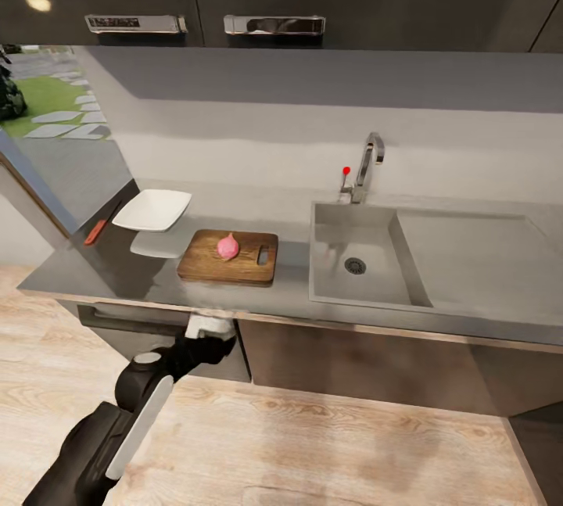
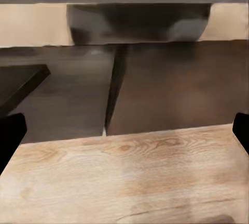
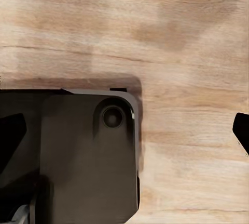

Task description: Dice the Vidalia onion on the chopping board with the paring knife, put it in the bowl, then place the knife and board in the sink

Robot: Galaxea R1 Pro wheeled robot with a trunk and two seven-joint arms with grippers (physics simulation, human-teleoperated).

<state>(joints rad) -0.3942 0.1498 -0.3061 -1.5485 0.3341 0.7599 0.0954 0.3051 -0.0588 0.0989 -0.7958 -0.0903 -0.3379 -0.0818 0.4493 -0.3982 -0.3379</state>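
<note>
Your left gripper (image 1: 209, 328) hangs low in front of the cabinet below the counter edge, its fingertips (image 2: 11, 133) spread wide at the margins of the left wrist view with nothing between them; the right gripper's tips (image 3: 241, 130) sit equally wide apart over the pale wood floor, empty. Up and beyond the left gripper, the small round pinkish Vidalia onion (image 1: 227, 246) already rests on the dark grained chopping board (image 1: 211, 260). The slim red-handled paring knife (image 1: 100, 226) lies further left beside the white squarish bowl (image 1: 152, 209), its long axis slanting away toward the wall, so the left arm looks nearer for the pickup, with the grey steel sink (image 1: 332, 252) off to the right.
</note>
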